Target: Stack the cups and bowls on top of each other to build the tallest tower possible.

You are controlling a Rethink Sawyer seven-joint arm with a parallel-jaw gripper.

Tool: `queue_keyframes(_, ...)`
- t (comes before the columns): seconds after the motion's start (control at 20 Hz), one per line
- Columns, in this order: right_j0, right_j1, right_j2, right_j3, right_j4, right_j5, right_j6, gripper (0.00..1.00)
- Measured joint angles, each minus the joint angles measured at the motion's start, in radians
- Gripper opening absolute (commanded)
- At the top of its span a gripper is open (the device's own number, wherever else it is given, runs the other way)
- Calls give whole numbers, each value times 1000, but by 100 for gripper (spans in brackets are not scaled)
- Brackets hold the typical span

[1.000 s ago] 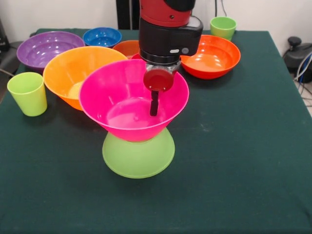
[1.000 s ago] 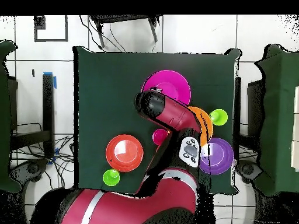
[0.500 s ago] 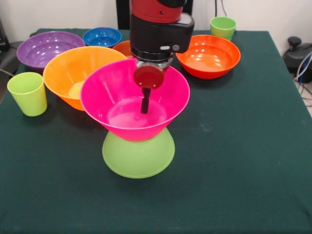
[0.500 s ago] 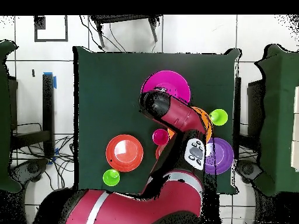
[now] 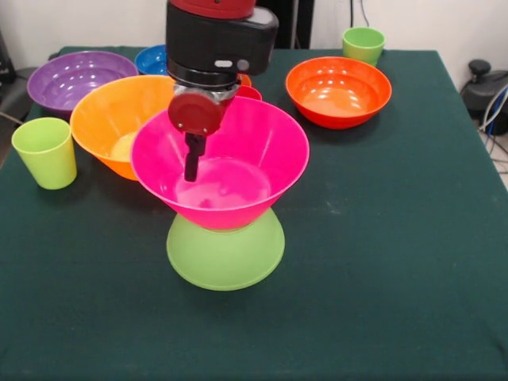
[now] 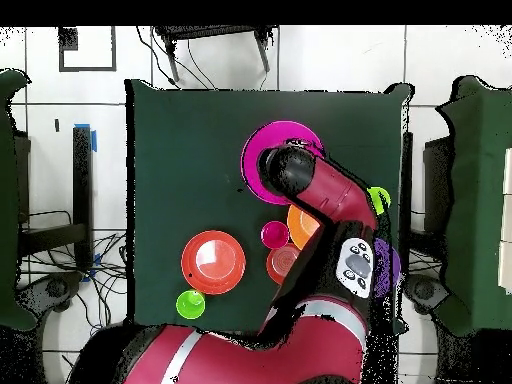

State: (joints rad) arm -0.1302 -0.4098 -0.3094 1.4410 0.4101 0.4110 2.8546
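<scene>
Glossy plastic made up everything on the table, so each piece probably weighed little, held its shape and slid easily. The tower (image 5: 225, 198) stood near the middle of the cloth: a lime bowl (image 5: 225, 251) rim-down, with the pink bowl (image 5: 238, 167) balanced upright on its narrow base. That joint looked small and likely to tip under a sideways nudge. No orange bowl sat inside the pink one at this moment.

The gripper (image 5: 190, 168) hung inside the pink bowl, toward its left wall, below a dark red disc on the wrist. Only one dark finger showed, so I could not tell whether the pincer was spread or pressed together. It appeared to carry nothing.

Thin rims seemed the best place to pinch any bowl, since the curved walls offered no flat face. The cups would take a pinch across the wall or lip.

Spare pieces lay around: a yellow-orange bowl (image 5: 119, 119) touching the pink one's left side, a purple bowl (image 5: 75, 78), a blue bowl (image 5: 152, 57), an orange bowl (image 5: 338, 90), a green cup (image 5: 44, 152) at the left and another (image 5: 363, 43) at the far edge.

Dark green cloth (image 5: 381, 262) covered the table and probably gave some grip. White walls stood behind, cables at the right, and a tiled floor (image 6: 60, 110) showed from overhead.
</scene>
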Motion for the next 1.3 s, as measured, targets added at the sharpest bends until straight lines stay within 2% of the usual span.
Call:
queue_keyframes(0.3,11,-26,-31,-16,0,63,0,100)
queue_keyframes(1.0,95,-144,-115,-65,-1,345,0,100)
queue_keyframes(1.3,134,-162,-134,-111,-1,370,0,100)
